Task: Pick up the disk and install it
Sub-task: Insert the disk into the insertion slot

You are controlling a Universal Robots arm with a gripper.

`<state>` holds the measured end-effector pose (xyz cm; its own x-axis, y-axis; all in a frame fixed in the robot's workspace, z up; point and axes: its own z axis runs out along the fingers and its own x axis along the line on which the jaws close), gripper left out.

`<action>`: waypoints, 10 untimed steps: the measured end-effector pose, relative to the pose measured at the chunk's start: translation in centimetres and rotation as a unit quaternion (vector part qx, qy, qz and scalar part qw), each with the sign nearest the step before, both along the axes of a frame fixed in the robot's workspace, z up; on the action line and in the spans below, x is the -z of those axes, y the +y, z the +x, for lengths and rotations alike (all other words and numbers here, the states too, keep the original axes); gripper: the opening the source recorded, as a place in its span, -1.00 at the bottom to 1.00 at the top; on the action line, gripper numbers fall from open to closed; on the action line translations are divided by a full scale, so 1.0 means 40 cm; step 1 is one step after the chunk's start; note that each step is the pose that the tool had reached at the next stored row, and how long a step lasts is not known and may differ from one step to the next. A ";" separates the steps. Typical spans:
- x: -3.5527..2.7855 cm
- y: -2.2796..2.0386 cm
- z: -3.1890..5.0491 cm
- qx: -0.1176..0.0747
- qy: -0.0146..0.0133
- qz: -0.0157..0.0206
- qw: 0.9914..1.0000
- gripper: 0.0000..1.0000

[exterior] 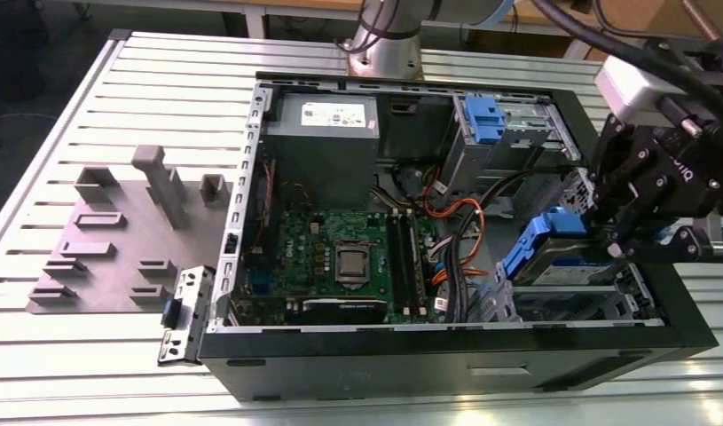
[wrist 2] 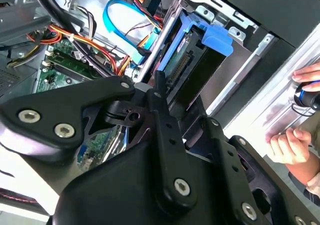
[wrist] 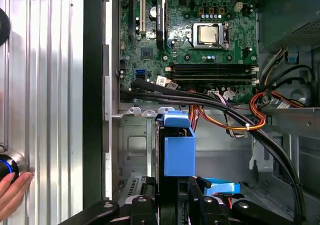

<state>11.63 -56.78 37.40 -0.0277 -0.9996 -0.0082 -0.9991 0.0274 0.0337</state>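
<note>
Grey slotted fixture block [exterior: 119,235] at exterior view's left | green motherboard [exterior: 337,253] mid-case | orange-and-black cables [exterior: 453,213] nearby | flat silver hard drive with blue plastic rails [exterior: 556,271] tilted above grey metal drive cage [exterior: 574,306] | black gripper [exterior: 616,248] jaws pinching drive | judgement: square rails to cage, avoid cables.

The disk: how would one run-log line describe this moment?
gripper: shut on the disk | disk: tilted at the drive bay, not yet seated | computer case: open
</note>
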 end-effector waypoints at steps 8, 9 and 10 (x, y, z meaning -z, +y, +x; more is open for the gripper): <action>0.037 0.000 0.000 0.000 0.000 0.000 1.000 -0.31; 0.041 0.000 0.000 0.000 0.000 0.000 1.000 -0.31; 0.046 0.000 0.000 0.000 0.000 0.000 1.000 -0.31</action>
<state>11.63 -56.79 35.57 -0.0277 -0.9996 -0.0082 -0.9991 0.0274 0.0336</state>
